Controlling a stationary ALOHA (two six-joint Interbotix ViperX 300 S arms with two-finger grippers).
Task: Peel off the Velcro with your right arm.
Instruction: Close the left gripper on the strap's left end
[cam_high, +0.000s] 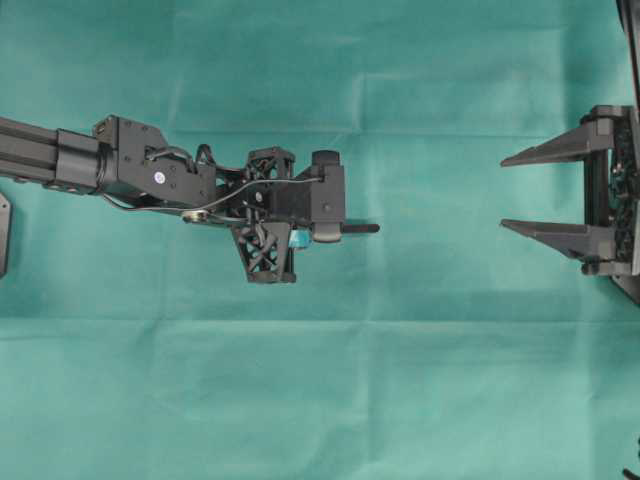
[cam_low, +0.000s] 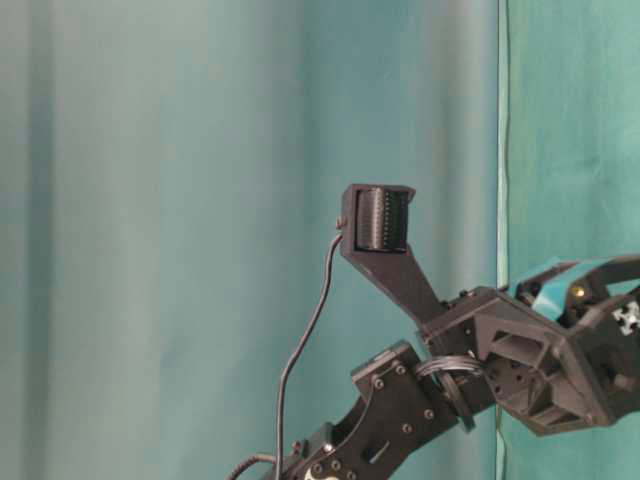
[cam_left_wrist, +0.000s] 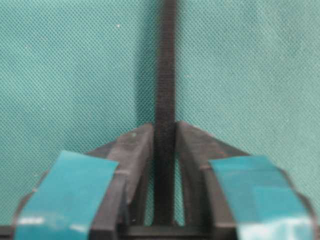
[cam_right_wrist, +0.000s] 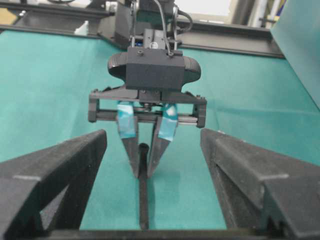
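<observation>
Teal-patched fingers (cam_left_wrist: 142, 150) of the left gripper (cam_left_wrist: 165, 145) are being pressed against both sides of the Velcro (cam_left_wrist: 165, 75), which is being pinched between them in the left wrist view. Beyond the fingertips, the black strip is being shown running straight out over the green cloth (cam_left_wrist: 65, 65) that is covering the counter.

Seen from overhead, the left gripper (cam_high: 300, 236) is being held out from the left side, with a short end of the Velcro (cam_high: 360, 228) being left poking toward the right.

Across the cloth (cam_high: 440, 370), the right gripper (cam_high: 545, 192) is being kept wide apart, its two pointed black fingers (cam_high: 555, 150) being aimed leftward with nothing between them, well apart from the strip.

In the right wrist view, the Velcro (cam_right_wrist: 144, 195) is being presented lengthwise toward the spread right gripper (cam_right_wrist: 150, 200), its far end being clamped by the left gripper (cam_right_wrist: 145, 160).
</observation>
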